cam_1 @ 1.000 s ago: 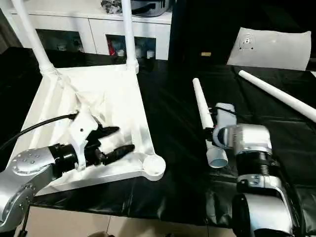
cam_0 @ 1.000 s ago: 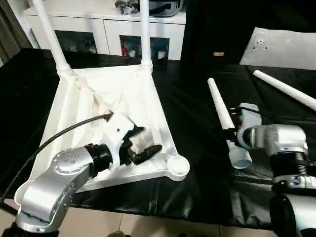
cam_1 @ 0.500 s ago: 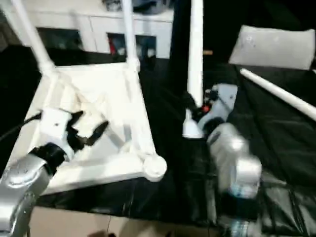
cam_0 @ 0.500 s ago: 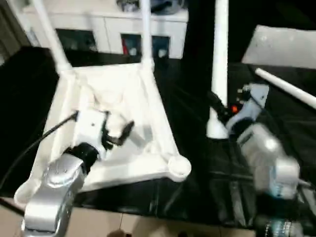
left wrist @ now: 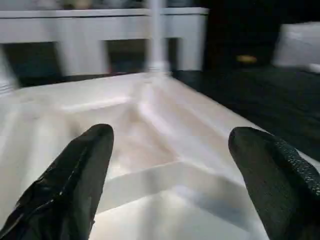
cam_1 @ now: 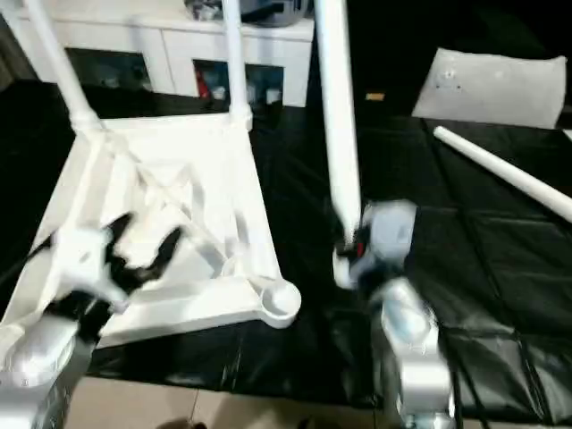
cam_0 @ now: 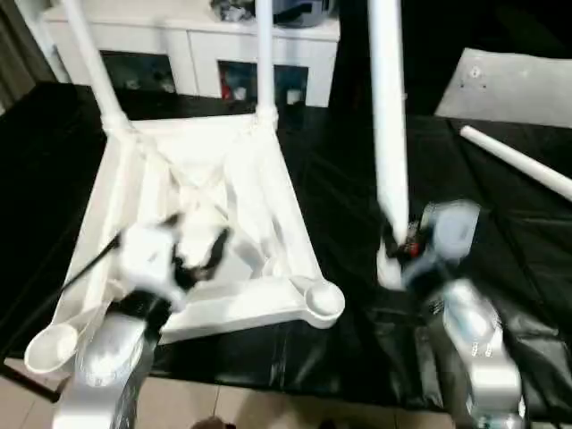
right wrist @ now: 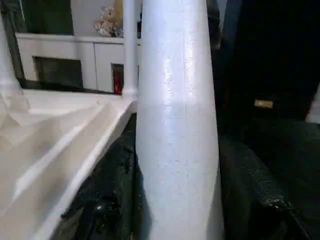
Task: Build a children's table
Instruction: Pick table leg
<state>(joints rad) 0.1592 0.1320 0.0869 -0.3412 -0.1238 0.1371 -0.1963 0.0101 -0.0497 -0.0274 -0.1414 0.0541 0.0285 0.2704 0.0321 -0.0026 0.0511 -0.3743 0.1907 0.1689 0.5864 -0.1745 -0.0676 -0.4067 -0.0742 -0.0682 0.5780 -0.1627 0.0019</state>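
Third leg up and upright in the right gripper (cam_0: 393, 250), just off the tabletop's (cam_0: 268, 192) right edge

Tabletop lying ribs-up on the black table cover (cam_0: 340, 188), two legs (cam_0: 264, 54) already standing in its far corner sockets. Near-right socket (cam_0: 320, 299) open, just left of the held leg (cam_0: 386, 107). Right fingers (right wrist: 260, 195) clamped round that leg near its thick end. Left gripper (left wrist: 170, 165) spread wide, gripping nothing, hovering over the tabletop's ribs. Fourth leg (cam_0: 514, 161) lying well right of the tabletop
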